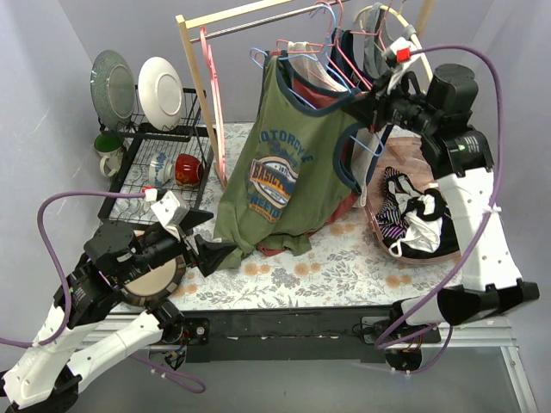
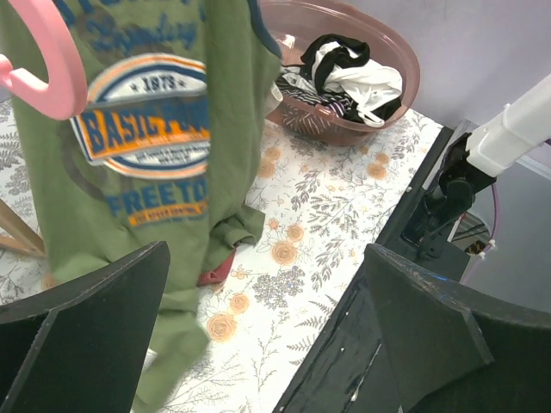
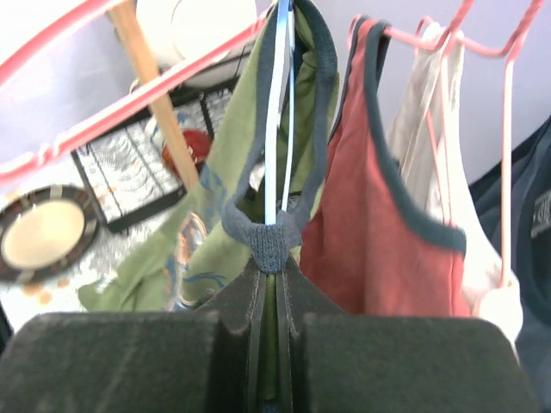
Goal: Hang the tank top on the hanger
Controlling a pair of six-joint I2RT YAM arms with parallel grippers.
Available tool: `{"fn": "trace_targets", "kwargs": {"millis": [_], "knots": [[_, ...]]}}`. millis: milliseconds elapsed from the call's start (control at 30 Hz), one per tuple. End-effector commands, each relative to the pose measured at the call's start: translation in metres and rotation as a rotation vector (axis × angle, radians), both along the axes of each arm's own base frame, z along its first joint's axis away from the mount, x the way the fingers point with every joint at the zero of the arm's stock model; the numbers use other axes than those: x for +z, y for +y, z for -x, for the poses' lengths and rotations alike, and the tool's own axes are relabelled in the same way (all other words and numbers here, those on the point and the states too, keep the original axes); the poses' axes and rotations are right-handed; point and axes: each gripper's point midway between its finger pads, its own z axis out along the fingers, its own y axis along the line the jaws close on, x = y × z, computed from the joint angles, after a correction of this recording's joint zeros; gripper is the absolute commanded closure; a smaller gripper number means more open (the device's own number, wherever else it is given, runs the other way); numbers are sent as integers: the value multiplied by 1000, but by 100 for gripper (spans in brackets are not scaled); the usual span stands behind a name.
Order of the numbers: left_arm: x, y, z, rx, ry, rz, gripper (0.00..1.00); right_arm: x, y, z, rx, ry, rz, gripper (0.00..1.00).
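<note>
**Tank top on the blue hanger, right pincer closed on its strap**

Top view: the tank top (image 1: 271,163) hangs in front of the clothes rack (image 1: 196,77), and its lower hem reaches the flowered table (image 1: 344,267). The hanger (image 1: 258,58) shows its hook at 12 to 1 o'clock of the shirt; I cannot tell if the hook sits on the rail. The right gripper (image 1: 355,105) is at 2 o'clock of the shirt, on the shoulder strap. The left gripper (image 1: 213,245) is at 7 o'clock, just beside the hem. The pink basin (image 1: 383,237) with laundry lies at 3 o'clock.

Left wrist view: the left gripper (image 2: 267,344) has its jaws spread wide, with nothing between them. The tank top (image 2: 146,146) hangs at 11 o'clock, near the left finger. The basin (image 2: 405,52) is at 1 o'clock.

Right wrist view: the right gripper (image 3: 271,288) has its jaws pressed together, pinching the navy strap of the tank top (image 3: 237,146) together with the wire of the hanger (image 3: 274,129). The rust-red tank top (image 3: 379,232) hangs at 3 o'clock, just beside.
</note>
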Motion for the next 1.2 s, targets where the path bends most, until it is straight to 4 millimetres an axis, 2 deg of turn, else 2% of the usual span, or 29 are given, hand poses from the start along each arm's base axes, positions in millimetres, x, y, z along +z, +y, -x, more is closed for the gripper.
{"fn": "trace_targets", "kwargs": {"millis": [0,33,100,233,400,633,800,900,933,1000,1033,1100,1133,1167], "knots": [[-6,4,-2,28,18,-6,3,52,16,-25,-43,-123,-110,99],[-8,4,-2,28,20,-9,3,57,16,-30,-64,-131,-118,99],[-9,5,-3,36,20,-10,3,55,24,-42,-69,-134,-123,99],[-11,7,-4,45,17,-11,3,55,28,-62,-107,-133,-130,99],[-16,8,-5,52,16,-17,2,45,31,-79,-132,-117,-137,99],[-17,6,-6,48,13,-20,2,20,43,-96,-133,-67,-114,99],[-17,3,-7,42,15,-10,2,5,47,-103,-131,-36,-98,99],[-21,1,-7,33,26,-14,2,0,46,-98,-126,-43,-75,99],[-21,0,-6,30,23,-12,2,7,40,-92,-135,-72,-66,99],[-24,-1,-7,30,27,-16,2,0,36,-88,-147,-69,-50,99],[-24,-1,-8,30,24,-13,2,6,31,-81,-152,-102,-32,95],[-26,-2,-9,28,24,-15,2,1,27,-74,-146,-108,3,83],[-25,-4,-10,27,22,-13,2,6,25,-67,-140,-121,8,72],[-25,-5,-10,25,23,-14,2,6,24,-64,-137,-131,20,66]]}}
